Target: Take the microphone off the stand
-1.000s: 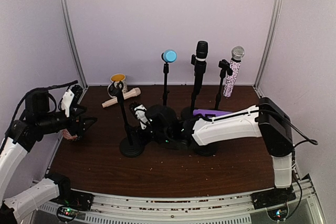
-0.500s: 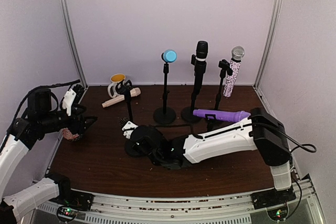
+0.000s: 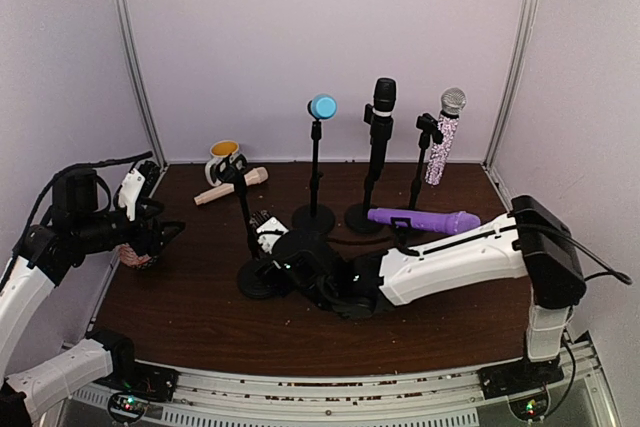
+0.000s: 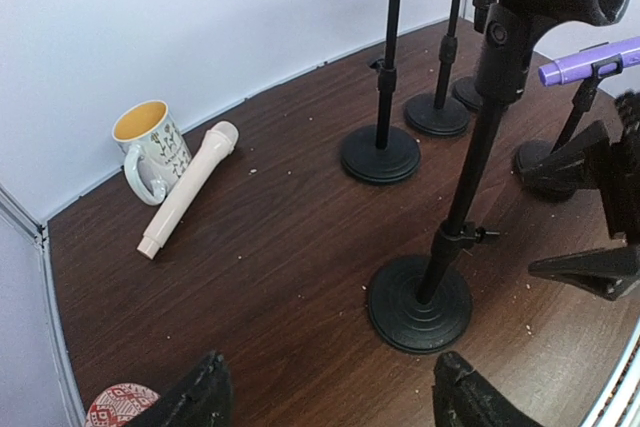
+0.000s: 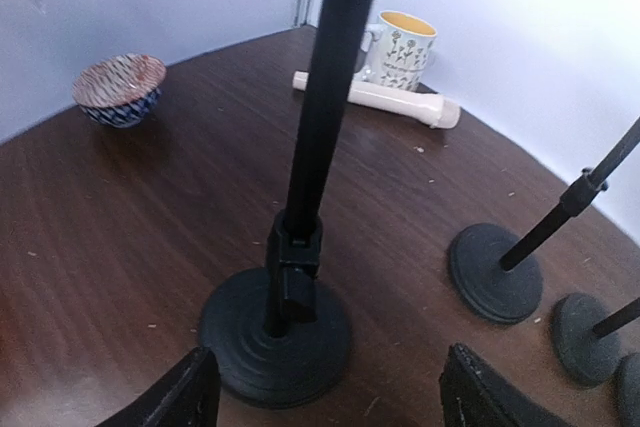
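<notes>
At the far left, the left gripper (image 4: pixel 330 362) hovers over the dark wood-grain table (image 3: pixel 200 317) with its black fingers spread wide and nothing between them. A small bowl (image 3: pixel 135 255) with a red-and-white pattern sits just below it.

A cream mug (image 3: pixel 223 157) with a yellow inside and a printed flower motif stands near the back wall. The microphone (image 3: pixel 230 186) lies flat on the table just in front of it. It is smooth, matte cream plastic, and its long axis runs diagonally, with the flat tail toward the front left and the rounded head toward the back right.

The black metal stand (image 3: pixel 243 219) is upright on a round base, its clip empty. The right gripper (image 5: pixel 328 352) sits low at that base with its fingers wide apart and not clamping the pole.

Further right are a blue-headed microphone (image 3: pixel 322 106), a black microphone (image 3: pixel 384 97), a horizontal purple microphone (image 3: pixel 420 218) and a glitter microphone (image 3: pixel 445 137), each in its own stand.
</notes>
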Available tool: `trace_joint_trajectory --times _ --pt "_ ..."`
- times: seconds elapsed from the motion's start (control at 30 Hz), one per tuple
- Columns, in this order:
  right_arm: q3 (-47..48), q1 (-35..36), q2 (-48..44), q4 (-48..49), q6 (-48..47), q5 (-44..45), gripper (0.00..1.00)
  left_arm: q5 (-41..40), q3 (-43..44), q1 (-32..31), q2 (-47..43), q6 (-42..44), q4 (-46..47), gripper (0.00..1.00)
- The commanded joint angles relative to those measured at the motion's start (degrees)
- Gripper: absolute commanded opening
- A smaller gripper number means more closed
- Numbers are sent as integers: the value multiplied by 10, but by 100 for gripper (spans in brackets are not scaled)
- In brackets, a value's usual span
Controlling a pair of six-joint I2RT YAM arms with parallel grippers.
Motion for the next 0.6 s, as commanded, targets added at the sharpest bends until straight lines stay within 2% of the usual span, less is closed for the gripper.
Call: trace_joint_trajectory --times 0.0,0.07,0.27,0.37,0.5,0.57 --pt "-85 -49 -66 91 260 -234 77 9 23 5 -6 4 19 71" --pt "-111 -72 -66 148 348 -331 77 14 23 5 -7 3 19 71" --pt "-80 -102 -20 193 519 -478 76 25 27 5 -10 5 14 71" --pt "-58 -117 24 219 613 -524 73 29 25 5 -14 5 13 71" --pt "-70 -133 74 353 736 -564 70 36 24 5 -19 8 7 71" --pt "-69 -137 87 382 763 -570 69 38 24 5 -22 10 5 71"
